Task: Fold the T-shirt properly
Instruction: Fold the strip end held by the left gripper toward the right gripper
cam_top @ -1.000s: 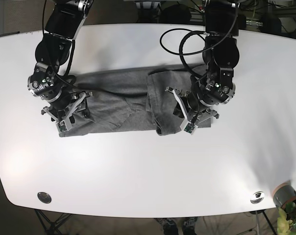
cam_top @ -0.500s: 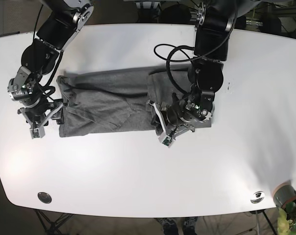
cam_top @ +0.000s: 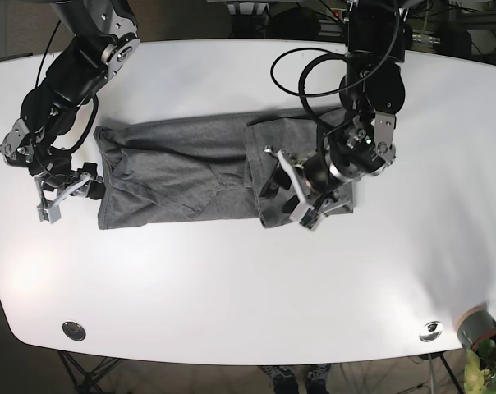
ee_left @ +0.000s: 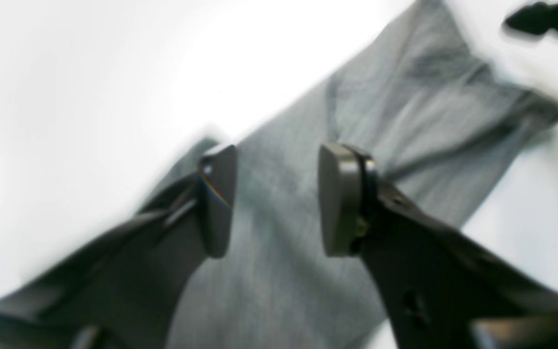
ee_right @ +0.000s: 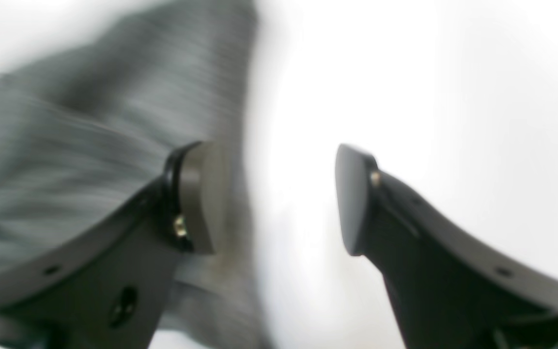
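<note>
Wrist views show both pincers spread: left pincer (ee_left: 274,198) over the grey T-shirt (cam_top: 182,168), right pincer (ee_right: 274,198) at its edge. The T-shirt lies mid-bench (cam_top: 231,287); a tape roll (cam_top: 476,327) sits near right.

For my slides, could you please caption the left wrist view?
Open left gripper poised above the grey T-shirt on the white table.

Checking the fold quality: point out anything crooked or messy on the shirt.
The T-shirt is rumpled: diagonal creases cross its middle, and the flap folded over at its right end sits askew with a bunched lower edge. No damage shows.
</note>
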### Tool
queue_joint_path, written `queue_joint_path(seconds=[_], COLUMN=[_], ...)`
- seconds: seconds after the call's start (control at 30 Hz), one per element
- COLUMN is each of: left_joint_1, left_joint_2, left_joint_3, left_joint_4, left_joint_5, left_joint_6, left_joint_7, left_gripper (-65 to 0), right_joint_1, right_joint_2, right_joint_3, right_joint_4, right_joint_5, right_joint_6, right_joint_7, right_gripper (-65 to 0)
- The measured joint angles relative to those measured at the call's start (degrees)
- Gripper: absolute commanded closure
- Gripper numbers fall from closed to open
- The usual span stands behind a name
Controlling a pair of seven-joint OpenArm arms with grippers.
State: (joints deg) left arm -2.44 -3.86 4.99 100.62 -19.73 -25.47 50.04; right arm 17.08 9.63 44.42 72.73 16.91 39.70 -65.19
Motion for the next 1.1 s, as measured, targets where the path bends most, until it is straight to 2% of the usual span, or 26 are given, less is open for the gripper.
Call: queue_joint_path(seconds=[0.1, 0.2, 0.37, 0.6, 0.77, 0.93, 1.1], left_joint_1=[4.02, 5.09, 5.88, 6.64, 6.88, 6.88, 6.58], left_joint_2=[-0.17, 0.04, 0.02, -1.60, -1.57, -1.60, -2.25], left_joint_3=[-4.50, -8.48, -12.00, -12.13, -12.15, -12.13, -11.93], left_joint_4=[-0.04, -0.04, 0.00, -4.00, -6.25, -7.61, -10.73], left_joint_5=[0.55, 0.44, 0.39, 0.09, 0.37, 0.37, 0.13], left_joint_6=[0.15, 0.02, 0.00, -0.04, -0.04, -0.04, -0.09], left_joint_7=[1.09, 1.14, -0.22, 0.09, -2.08, -2.82, -3.13], left_gripper=[-29.6, -29.4, -29.3, -29.3, -29.7, -29.7, -29.4], right_joint_1=[-1.16, -2.16, -2.21, -2.12, -2.89, -2.91, -2.84], right_joint_2=[2.62, 4.81, 5.09, 4.96, 2.80, 1.09, 0.48], right_joint_3=[-0.02, -0.17, -3.72, -6.01, -9.35, -9.49, -9.44], right_joint_4=[-3.74, -7.48, -9.90, -9.92, -9.94, -9.88, -9.79], right_joint_5=[8.59, 12.94, 13.07, 13.35, 13.81, 14.91, 15.02], right_joint_6=[0.35, -0.07, -0.22, -0.09, -0.09, 0.44, 0.42], right_joint_7=[-0.83, -1.05, 0.31, 1.95, 4.61, 4.83, 5.27], right_gripper=[-34.2, -34.2, -34.2, -34.2, -34.2, -43.0, -43.6])
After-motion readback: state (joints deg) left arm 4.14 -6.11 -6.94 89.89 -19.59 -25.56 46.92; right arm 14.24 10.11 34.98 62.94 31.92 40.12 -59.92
